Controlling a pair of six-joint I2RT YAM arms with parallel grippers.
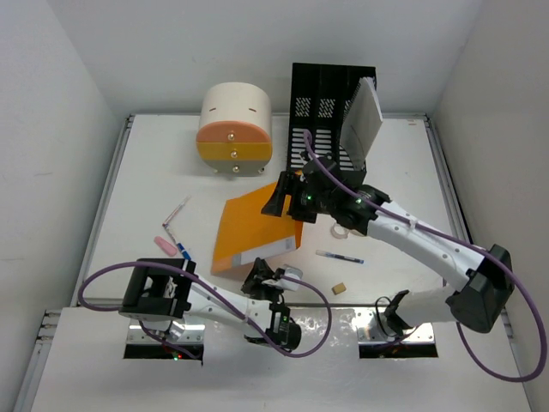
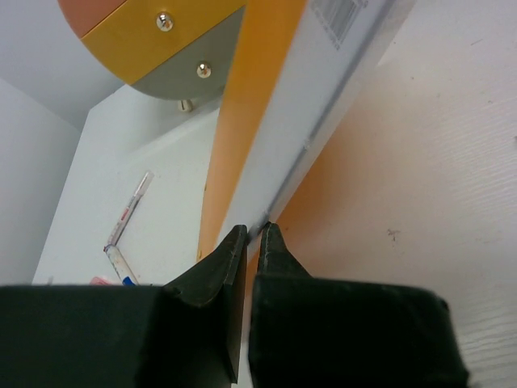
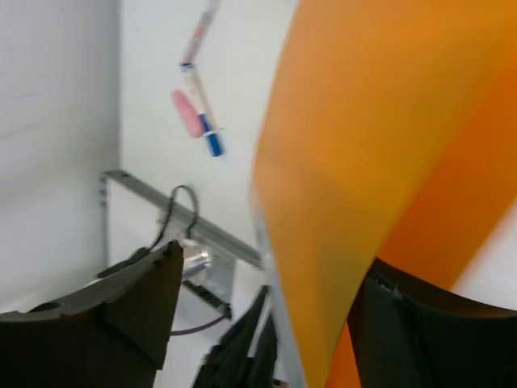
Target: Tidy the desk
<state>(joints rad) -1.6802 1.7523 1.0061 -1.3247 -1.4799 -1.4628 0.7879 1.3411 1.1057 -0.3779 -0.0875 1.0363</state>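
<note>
Counter (image 1: 403, 172) is lying white and flat under both arms, railed along its edges, with loose items scattered across its middle.

I'm reading the step in hand as filing the orange folder (image 1: 253, 227). It is being held up over the counter's centre, its far edge tilting up.

Right fingers (image 1: 281, 199) are standing wide apart astride that raised far edge. In the right wrist view the cover is passing between them with a clear gap on one side, so nothing is being squeezed.

Left fingers (image 2: 236, 252) are pressing together, tips meeting the folder's near edge. The cover is being pinched between them.

Black file rack (image 1: 322, 94) is standing at the far edge, with a grey pad (image 1: 364, 120) leaning in its right slot. Loose pens (image 1: 176, 215) and a pink eraser (image 1: 165, 245) are lying left of the folder, and another pen (image 1: 339, 256) is lying to its right.

Next move, as I'm judging it: closing the right fingers on the cover, then standing the folder upright and steering it into an open slot without knocking the pad.
</note>
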